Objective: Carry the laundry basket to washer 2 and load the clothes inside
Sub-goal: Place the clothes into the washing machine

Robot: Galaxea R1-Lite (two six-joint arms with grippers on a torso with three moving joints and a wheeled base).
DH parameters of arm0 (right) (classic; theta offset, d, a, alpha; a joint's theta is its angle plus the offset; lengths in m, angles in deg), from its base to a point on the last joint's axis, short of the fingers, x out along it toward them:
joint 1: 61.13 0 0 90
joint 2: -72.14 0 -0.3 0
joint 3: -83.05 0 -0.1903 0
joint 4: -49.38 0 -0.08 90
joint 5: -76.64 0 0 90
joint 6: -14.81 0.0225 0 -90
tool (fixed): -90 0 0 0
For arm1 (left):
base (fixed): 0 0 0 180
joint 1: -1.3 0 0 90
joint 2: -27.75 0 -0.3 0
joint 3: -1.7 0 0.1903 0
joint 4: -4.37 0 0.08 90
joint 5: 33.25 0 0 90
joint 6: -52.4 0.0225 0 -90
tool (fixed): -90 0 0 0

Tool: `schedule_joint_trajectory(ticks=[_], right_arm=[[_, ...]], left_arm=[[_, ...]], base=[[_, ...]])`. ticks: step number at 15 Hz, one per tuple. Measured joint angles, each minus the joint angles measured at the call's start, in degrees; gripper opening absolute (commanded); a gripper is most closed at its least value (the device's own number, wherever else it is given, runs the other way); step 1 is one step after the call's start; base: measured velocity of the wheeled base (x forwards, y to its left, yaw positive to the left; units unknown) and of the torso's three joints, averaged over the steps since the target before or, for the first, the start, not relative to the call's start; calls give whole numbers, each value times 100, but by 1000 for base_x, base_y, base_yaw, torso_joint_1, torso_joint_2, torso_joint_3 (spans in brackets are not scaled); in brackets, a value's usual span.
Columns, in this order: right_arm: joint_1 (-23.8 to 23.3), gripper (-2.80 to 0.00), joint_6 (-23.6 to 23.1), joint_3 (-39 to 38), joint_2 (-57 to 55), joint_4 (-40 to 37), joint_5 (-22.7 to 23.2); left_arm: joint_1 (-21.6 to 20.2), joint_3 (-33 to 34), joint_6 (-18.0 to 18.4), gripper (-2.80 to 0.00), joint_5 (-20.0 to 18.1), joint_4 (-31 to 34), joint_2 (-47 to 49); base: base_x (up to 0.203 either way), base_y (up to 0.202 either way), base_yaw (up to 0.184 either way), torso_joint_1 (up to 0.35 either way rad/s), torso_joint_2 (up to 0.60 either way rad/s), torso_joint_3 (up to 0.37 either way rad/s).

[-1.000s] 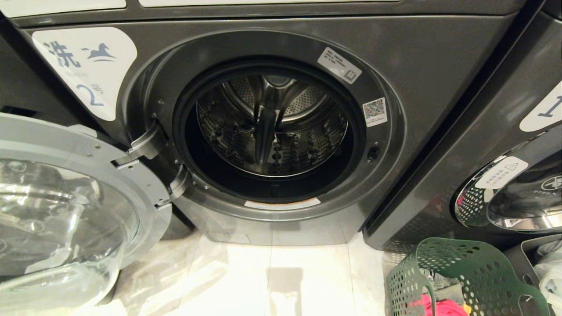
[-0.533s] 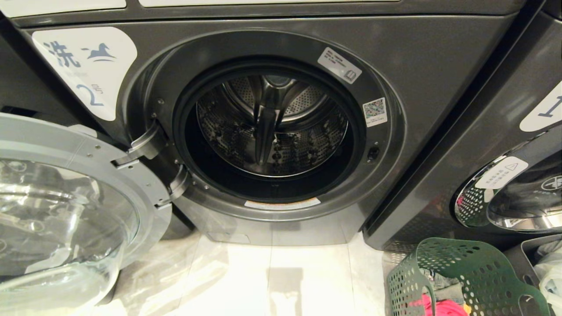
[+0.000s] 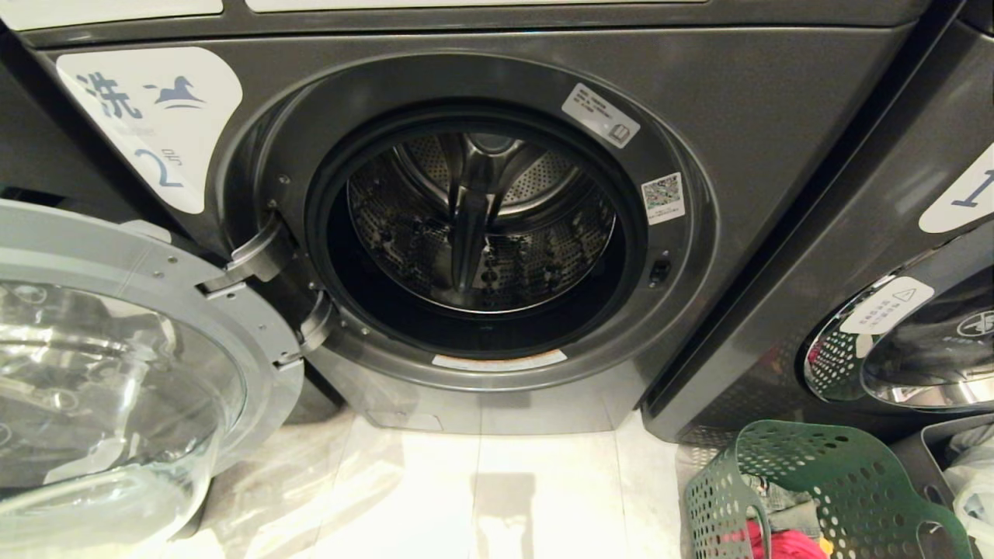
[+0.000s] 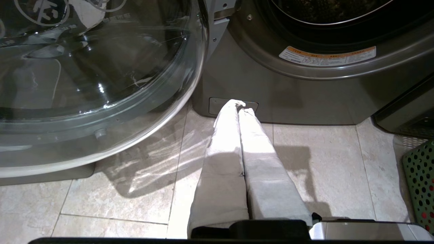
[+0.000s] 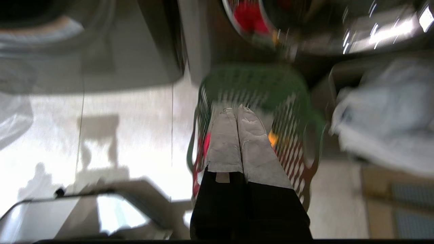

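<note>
Nothing in the head view has shifted since the earlier frames: washer 2 (image 3: 497, 233) fills the middle of the frame as before, its round door (image 3: 116, 365) swung wide open at the lower left and its steel drum (image 3: 481, 225) bare. A white label (image 3: 155, 124) with a horse logo and a "2" sits at the upper left of the washer's front. Neither arm shows in the head view. At the lower right corner, the laundry basket (image 3: 823, 489) stands on the pale floor tiles (image 3: 497, 497), just in front of the neighbouring washer (image 3: 893, 256) marked "1". The clothes (image 3: 776, 543) lie inside it, a pink-red garment showing at the bottom edge with a grey piece just above. A grey bin (image 3: 955, 458) holding a white bag stands at the right edge, beside the basket. In the left wrist view, the left gripper (image 4: 240, 105) hangs above the tiles at centre frame, its cloth-covered fingers pressed together with nothing between them, the tips pointing at the washer's base panel. In the right wrist view, which is blurred, the right gripper (image 5: 235, 110) is at centre frame over the green basket, its wrapped fingers also pressed together and empty; red and orange cloth show through the basket's perforated side.
</note>
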Motion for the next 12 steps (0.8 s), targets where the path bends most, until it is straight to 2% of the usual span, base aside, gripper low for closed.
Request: schedule_joint_trajectory(ticks=[1,5,8,10,12], right_arm=[[-8,-280,235,-33,-434,-58,-40],[-68,-280,831,-945,-1714,-183,-205],[-102,-280,1489,-1104,-2625,-119,-247],[-111,-280,2082,-1092,-3332,138,-256],[-116,-280,2388,-1098,-3919,598,-280]], left_arm=[[-1,0,0,-280,0,-1,0],[2,0,-6,-280,-2,1,0],[-1,0,-6,-280,-1,0,0],[-1,0,-6,-280,1,-1,0],[-1,0,-8,-280,0,-1,0]], base=[[0,0,0,0,0,0],[0,0,0,0,0,0],[0,0,0,0,0,0],[0,0,0,0,0,0],[0,0,0,0,0,0]])
